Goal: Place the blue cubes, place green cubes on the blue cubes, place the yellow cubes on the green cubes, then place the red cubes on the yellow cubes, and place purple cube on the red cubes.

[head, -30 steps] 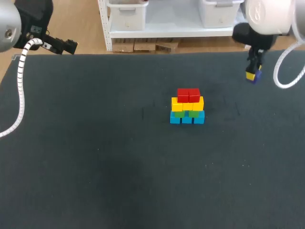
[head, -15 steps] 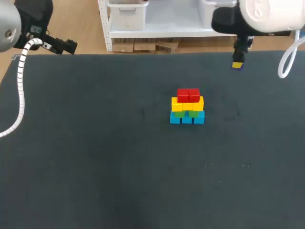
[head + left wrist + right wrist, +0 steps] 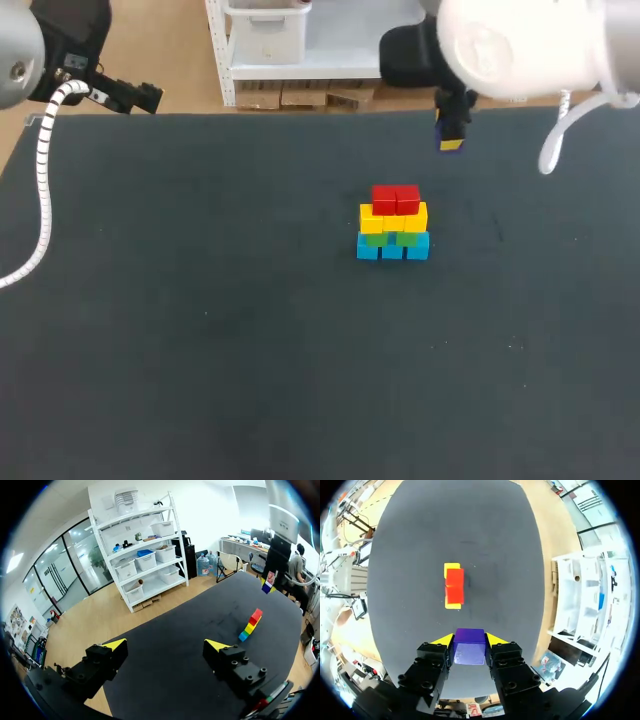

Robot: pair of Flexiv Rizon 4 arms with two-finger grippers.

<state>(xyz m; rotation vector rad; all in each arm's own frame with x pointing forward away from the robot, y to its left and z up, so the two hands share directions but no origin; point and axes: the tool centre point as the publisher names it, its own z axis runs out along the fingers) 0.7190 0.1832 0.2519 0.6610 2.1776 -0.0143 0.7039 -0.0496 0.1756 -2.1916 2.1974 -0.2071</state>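
A stack of cubes [image 3: 393, 223] stands mid-table: blue at the base, green above, then yellow, with two red cubes [image 3: 395, 199] on top. High over the table's far side, behind and to the right of the stack, my right gripper [image 3: 451, 140] is shut on the purple cube [image 3: 469, 645]. From its wrist view the red cubes [image 3: 454, 585] lie ahead of the fingers, far below. My left gripper [image 3: 165, 648] stands open and empty at the far left corner [image 3: 140, 97]; its wrist view shows the stack [image 3: 250, 624] far off and the held purple cube [image 3: 268, 582] above it.
The dark table mat [image 3: 200, 330] spreads around the stack with nothing else on it. A white cable [image 3: 43, 170] hangs from my left arm over the table's left edge.
My right arm has carried the purple cube leftward and up along the far side, from the right edge towards the stack. The left arm has not moved.
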